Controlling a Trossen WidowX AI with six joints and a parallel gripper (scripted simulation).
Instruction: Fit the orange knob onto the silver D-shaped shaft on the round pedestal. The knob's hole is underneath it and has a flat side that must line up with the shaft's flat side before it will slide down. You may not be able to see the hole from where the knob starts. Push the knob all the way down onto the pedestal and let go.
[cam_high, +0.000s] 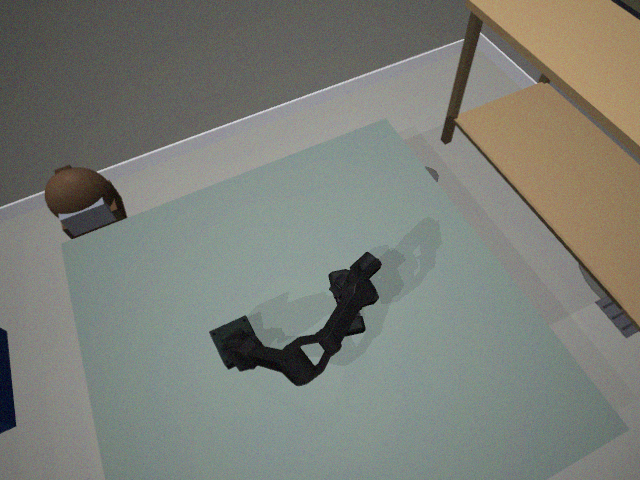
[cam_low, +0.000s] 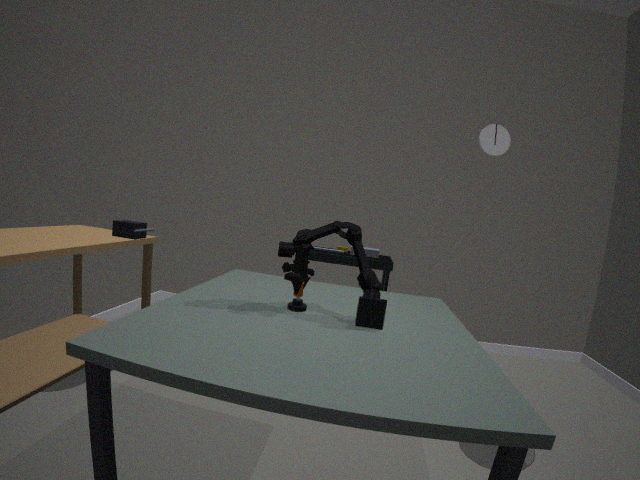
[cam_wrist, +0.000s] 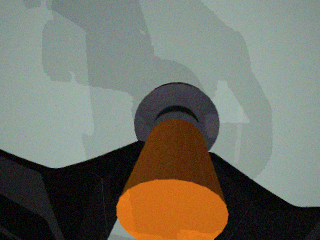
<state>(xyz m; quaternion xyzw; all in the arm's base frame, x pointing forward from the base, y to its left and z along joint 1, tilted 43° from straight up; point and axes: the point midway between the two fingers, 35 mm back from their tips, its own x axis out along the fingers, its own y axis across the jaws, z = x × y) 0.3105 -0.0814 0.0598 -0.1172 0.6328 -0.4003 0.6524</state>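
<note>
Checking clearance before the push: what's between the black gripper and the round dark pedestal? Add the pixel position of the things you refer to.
The orange cylindrical knob (cam_low: 300, 289) (cam_wrist: 172, 207), clamped in the gripper (cam_low: 298, 293), per exterior and wrist views.

open tabletop (cam_high: 196, 248) (cam_low: 310, 361) (cam_wrist: 285, 60) around the round pedestal (cam_low: 296, 306) (cam_wrist: 150, 112), claw (cam_low: 298, 293) (cam_wrist: 175, 152) and knob (cam_low: 300, 289) (cam_wrist: 172, 207) blocking access from above

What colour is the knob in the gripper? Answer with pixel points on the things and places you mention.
The knob (cam_low: 301, 289) (cam_wrist: 172, 207) is orange; the wrist view shows it best.
</note>
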